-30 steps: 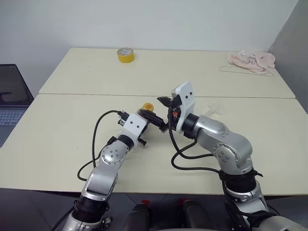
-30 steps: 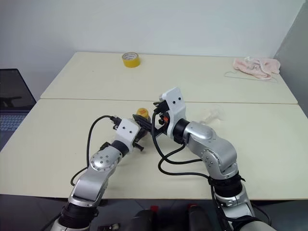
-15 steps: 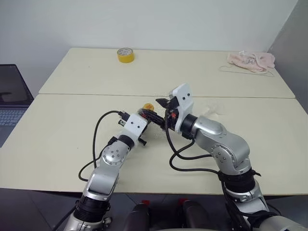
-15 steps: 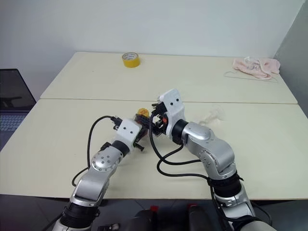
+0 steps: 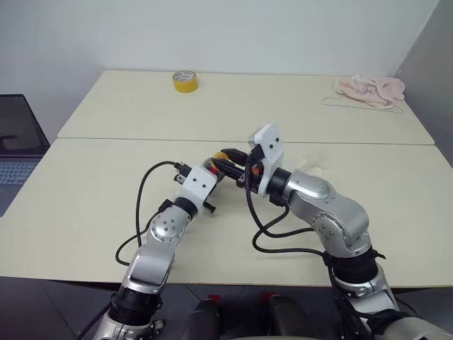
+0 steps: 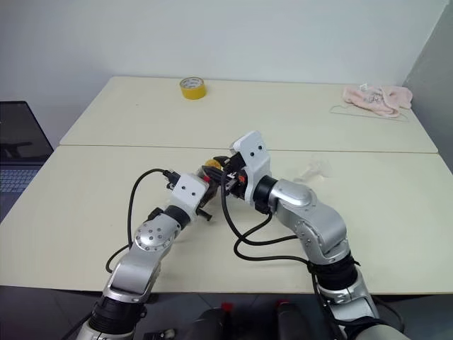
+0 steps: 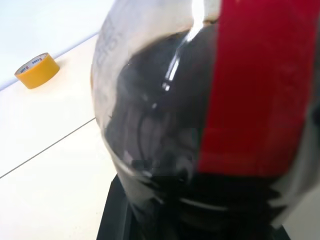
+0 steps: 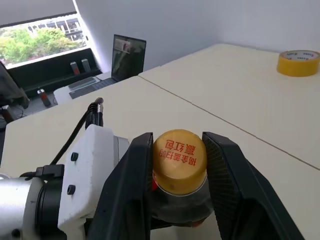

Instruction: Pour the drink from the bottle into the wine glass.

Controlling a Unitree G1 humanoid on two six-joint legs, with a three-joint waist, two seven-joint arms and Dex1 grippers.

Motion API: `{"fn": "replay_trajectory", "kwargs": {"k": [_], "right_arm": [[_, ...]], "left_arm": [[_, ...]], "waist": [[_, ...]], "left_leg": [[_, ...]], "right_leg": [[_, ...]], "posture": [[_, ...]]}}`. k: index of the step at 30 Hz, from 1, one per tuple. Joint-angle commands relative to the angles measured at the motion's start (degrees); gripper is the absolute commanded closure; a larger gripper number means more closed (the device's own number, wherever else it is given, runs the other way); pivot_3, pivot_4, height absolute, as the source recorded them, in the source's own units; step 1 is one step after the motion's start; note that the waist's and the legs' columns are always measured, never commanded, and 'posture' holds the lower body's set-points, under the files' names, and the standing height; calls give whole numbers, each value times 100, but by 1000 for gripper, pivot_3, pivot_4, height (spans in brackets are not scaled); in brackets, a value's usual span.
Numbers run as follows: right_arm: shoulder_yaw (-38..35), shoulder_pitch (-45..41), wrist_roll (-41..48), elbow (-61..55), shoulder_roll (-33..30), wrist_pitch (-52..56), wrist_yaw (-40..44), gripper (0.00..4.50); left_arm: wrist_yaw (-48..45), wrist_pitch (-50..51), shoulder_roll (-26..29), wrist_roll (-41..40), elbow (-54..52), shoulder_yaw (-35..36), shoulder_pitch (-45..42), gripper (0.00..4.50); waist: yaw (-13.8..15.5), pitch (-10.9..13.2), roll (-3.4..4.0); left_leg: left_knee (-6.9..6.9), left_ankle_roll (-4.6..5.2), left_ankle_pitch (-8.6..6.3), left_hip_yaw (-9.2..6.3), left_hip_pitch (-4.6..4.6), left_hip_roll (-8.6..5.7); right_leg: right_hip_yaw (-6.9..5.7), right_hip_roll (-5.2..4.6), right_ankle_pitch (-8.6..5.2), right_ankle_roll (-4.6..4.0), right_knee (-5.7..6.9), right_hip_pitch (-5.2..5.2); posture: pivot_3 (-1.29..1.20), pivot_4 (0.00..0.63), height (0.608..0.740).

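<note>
The bottle is glossy clear plastic (highlights streak its wall) with a smooth red label band and a satin yellow cap. The gripper fingers are matt black plastic. The table is matt cream laminate; a pink towel looks fluffy cloth.

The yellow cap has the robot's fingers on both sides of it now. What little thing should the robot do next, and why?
Probably twist the yellow cap off. The right gripper has a finger against each side of it, while the left gripper holds the bottle steady. The drink can't pour into the wine glass while the cap is on.
</note>
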Motion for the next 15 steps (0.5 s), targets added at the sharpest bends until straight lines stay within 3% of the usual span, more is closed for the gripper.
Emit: {"fn": "replay_trajectory", "kwargs": {"k": [1, 8, 15], "right_arm": [[-18, -28, 40, -109, -319, -651, 720, 3304], [-51, -213, -66, 295, -748, -1852, 1806, 3304], [12, -367, -176, 516, -1078, -2583, 2551, 3304]], "left_arm": [[-618, 276, 369, -615, -334, 690, -112, 3708], [-2505, 844, 1698, -2026, -621, 1196, -4, 3710], [-3461, 700, 2487, -2526, -592, 1216, 217, 3720]], "waist": [[-7, 0, 0], [-28, 1, 1], [-14, 1, 1]], "left_leg": [[-1, 0, 0, 0, 0, 0], [-2, 1, 0, 0, 3, 4], [-1, 1, 0, -2, 3, 3]], "right_leg": [[-1, 0, 0, 0, 0, 0], [-1, 4, 0, 0, 0, 1], [-2, 2, 0, 0, -4, 3]], "posture": [[0, 150, 740], [0, 150, 740], [0, 150, 740]]}}
